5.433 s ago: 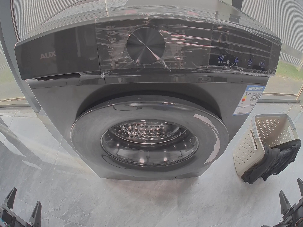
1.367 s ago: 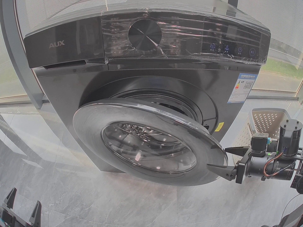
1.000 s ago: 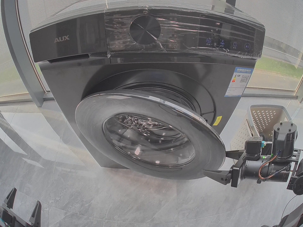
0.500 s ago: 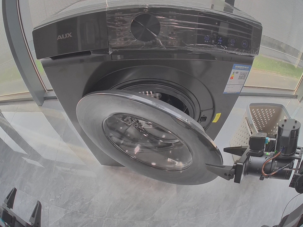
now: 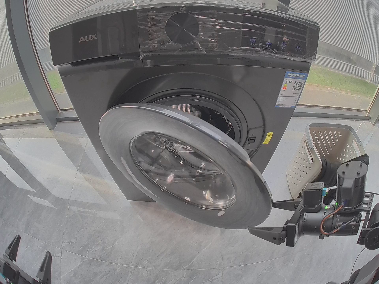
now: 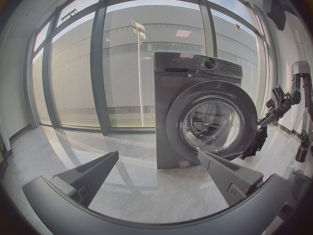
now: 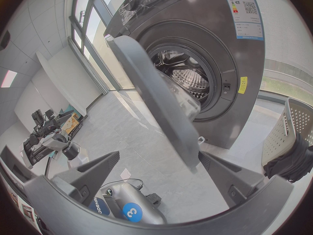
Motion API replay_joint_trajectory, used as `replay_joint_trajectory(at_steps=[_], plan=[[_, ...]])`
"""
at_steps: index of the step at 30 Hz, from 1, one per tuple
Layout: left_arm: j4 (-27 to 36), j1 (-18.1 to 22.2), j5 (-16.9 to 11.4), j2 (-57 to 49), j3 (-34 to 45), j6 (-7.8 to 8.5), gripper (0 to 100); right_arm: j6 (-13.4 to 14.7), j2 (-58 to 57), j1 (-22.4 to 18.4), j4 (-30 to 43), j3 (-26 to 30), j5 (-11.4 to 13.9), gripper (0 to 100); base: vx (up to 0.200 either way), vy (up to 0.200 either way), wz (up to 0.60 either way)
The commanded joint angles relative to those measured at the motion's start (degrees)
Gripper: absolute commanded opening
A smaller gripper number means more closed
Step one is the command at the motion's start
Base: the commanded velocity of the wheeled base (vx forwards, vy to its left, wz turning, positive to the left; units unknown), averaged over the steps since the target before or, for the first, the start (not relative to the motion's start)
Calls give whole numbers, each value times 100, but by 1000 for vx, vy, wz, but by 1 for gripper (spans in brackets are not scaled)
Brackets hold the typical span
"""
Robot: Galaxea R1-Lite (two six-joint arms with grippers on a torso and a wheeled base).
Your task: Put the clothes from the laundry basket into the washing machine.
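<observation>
Door point(image 5: 181, 166) rim sits between spread jaws of right gripper point(image 5: 261, 217); left gripper point(image 6: 157, 153) jaws also spread.

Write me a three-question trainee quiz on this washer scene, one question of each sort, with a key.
1. Fill in: the right gripper, with the door's free edge between its fingers, is ___ (open/shut).
2. True or false: the door is fully shut.
3. The dark garment is: A hanging on the door; B draped over the laundry basket's rim; C clamped in the right gripper.
Key: 1 open; 2 false; 3 B.
</observation>
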Motion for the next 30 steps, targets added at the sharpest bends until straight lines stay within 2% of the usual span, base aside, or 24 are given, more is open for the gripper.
replay_joint_trajectory(at_steps=[1,7,18,22,23,26,30], plan=[[0,-2,-2,-101,92,8,100,17,-238,62,-7,106,17,100,0,0,0],[0,-2,-2,-101,92,8,100,0,-1,-79,-16,-131,8,100,0,0,0],[0,-2,-2,-101,92,8,100,105,280,369,-236,-52,25,100,0,0,0],[0,-2,-2,-101,92,8,100,263,183,519,-306,62,87,100,0,0,0],[0,-2,-11,-101,92,8,100,421,52,677,-306,176,104,100,0,0,0],[0,7,-2,-101,92,8,100,659,-195,879,-306,273,87,100,0,0,0],[0,7,-2,-101,92,8,100,764,-660,800,-280,317,69,100,0,0,0]])
